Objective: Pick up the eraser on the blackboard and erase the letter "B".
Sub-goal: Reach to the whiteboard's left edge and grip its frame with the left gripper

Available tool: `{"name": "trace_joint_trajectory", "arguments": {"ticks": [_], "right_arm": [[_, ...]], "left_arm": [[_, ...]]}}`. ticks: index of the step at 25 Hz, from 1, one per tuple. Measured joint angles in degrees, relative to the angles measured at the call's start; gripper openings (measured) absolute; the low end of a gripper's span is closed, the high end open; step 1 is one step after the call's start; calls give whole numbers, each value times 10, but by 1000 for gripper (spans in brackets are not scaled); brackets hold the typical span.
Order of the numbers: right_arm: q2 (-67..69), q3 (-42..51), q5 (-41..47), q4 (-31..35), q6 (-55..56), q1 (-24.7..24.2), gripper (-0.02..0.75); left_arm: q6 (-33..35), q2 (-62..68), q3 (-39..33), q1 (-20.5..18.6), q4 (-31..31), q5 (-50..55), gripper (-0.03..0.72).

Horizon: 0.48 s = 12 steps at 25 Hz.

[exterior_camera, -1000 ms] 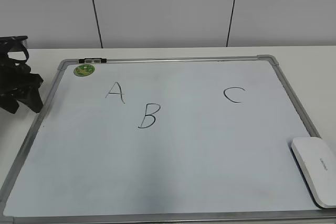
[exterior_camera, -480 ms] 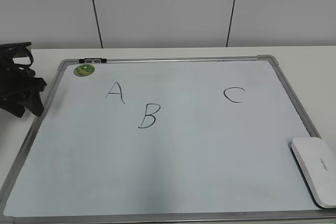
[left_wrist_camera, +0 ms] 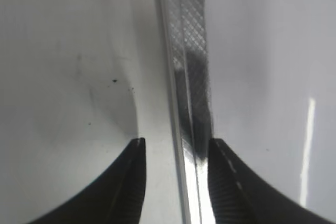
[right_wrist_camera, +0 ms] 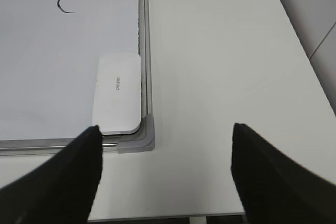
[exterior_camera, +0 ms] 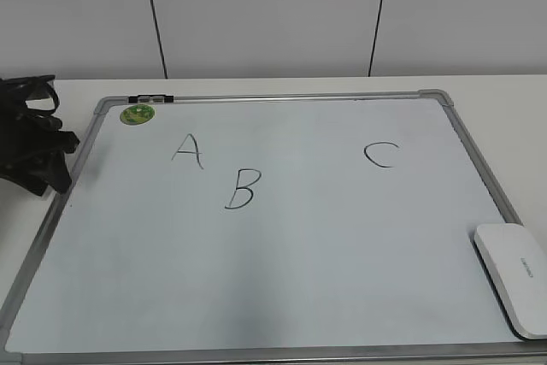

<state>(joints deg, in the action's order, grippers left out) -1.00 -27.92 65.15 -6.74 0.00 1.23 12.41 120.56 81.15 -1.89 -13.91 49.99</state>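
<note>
the blackboard (exterior_camera: 282,297) lies flat, the letter "B" (exterior_camera: 242,189) left of its centre. the eraser (right_wrist_camera: 117,93) sits in the blackboard's near right corner, tight against the frame, so a finger may catch the rim. right gripper (right_wrist_camera: 165,153) spread wide off that corner; left gripper (left_wrist_camera: 176,148) slightly parted over the blackboard's left rim, empty.

The eraser (exterior_camera: 515,276) runs off the right edge of the exterior view. The left claw (exterior_camera: 38,156) is cut by the left edge there. The small grey words on the eraser (right_wrist_camera: 117,92) are too tiny to read.
</note>
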Motion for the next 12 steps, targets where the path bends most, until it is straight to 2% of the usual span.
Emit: {"name": "trace_joint_trajectory", "arguments": {"ticks": [8, 12], "right_arm": [[0, 0, 0, 0, 0, 0, 568], [0, 0, 0, 0, 0, 0, 568]], "left_arm": [[0, 14, 5, 0, -5, 3, 235], [0, 18, 7, 0, -12, 11, 133]]}}
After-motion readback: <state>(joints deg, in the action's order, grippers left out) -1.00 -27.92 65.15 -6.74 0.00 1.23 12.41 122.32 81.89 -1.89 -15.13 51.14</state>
